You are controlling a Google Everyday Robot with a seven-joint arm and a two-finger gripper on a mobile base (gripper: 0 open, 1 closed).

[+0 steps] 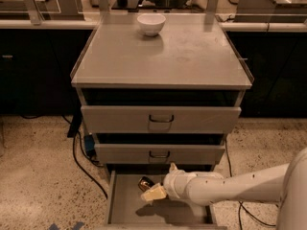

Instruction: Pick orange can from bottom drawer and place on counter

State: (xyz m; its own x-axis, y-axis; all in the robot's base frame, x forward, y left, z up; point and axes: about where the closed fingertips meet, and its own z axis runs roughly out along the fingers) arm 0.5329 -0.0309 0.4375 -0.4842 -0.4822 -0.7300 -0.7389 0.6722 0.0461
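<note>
The orange can (145, 183) rests on the floor of the pulled-out bottom drawer (125, 209), near its back left. My gripper (162, 181) reaches in from the right on a white arm, low inside the drawer. It is open. One pale fingertip (153, 194) lies just in front of the can, and the other finger (172, 167) stands up near the drawer above. The can is beside the fingers and not clamped. The counter (163, 56) is the grey top of the cabinet, well above the gripper.
A white bowl (151, 24) stands at the back of the counter. Two handled drawers (160, 119) hang slightly open above the bottom one. A black cable (81, 164) runs over the speckled floor at the left. Dark-fronted counters stand behind.
</note>
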